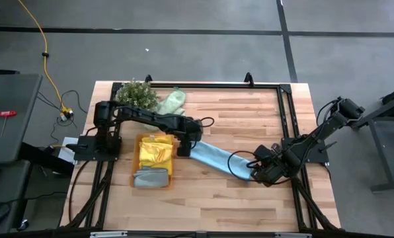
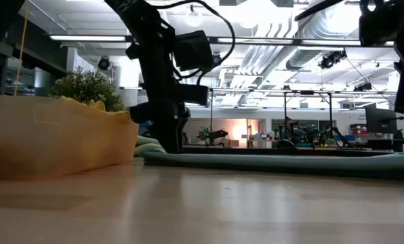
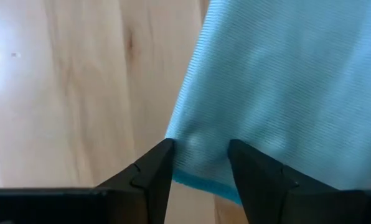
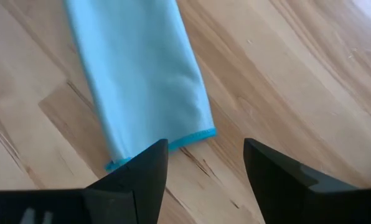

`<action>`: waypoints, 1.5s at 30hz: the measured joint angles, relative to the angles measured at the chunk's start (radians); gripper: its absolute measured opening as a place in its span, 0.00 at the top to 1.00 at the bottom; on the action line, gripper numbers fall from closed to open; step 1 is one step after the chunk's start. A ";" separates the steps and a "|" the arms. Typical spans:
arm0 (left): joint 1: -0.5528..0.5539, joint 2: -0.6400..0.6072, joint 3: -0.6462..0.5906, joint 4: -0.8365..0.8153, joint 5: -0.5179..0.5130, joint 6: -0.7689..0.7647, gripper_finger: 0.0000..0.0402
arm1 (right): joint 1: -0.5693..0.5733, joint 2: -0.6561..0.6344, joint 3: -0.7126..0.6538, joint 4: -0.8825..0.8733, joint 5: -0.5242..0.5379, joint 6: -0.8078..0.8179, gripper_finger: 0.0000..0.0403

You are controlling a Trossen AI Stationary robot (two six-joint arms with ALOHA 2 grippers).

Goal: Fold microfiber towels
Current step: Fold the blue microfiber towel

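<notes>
Blue-teal towel (image 1: 218, 159) is lying stretched flat on the counter (image 1: 250, 198) between both arms. Left end effector (image 3: 201, 163) is straddling one end, fingers spread; right end effector (image 4: 205, 160) is hovering spread beside the other. Risk: uneven regrasp bunching the fold.

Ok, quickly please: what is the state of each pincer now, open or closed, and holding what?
Left pincer: open, over one end of the light blue towel, gripping nothing.
Right pincer: open, at the towel's other end, holding nothing.
</notes>
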 joint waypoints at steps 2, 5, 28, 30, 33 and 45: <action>-0.001 0.010 0.000 0.008 -0.019 -0.016 0.62 | 0.000 0.000 0.000 0.006 0.010 0.035 0.50; -0.001 0.014 -0.001 0.021 -0.037 -0.026 0.62 | -0.012 0.005 0.000 0.023 0.016 0.109 0.50; 0.000 0.015 -0.003 0.022 -0.035 -0.121 0.62 | -0.146 0.318 0.000 0.268 -0.145 0.149 0.94; 0.000 0.015 -0.003 0.020 -0.034 -0.161 0.62 | -0.146 0.318 0.000 0.204 -0.160 0.125 0.97; -0.011 0.015 -0.003 0.018 -0.017 -0.229 0.62 | -0.153 0.315 0.000 0.113 -0.178 0.059 0.98; -0.137 0.017 -0.005 0.082 -0.109 -0.575 0.62 | -0.292 0.315 0.000 -0.036 -0.152 -0.245 1.00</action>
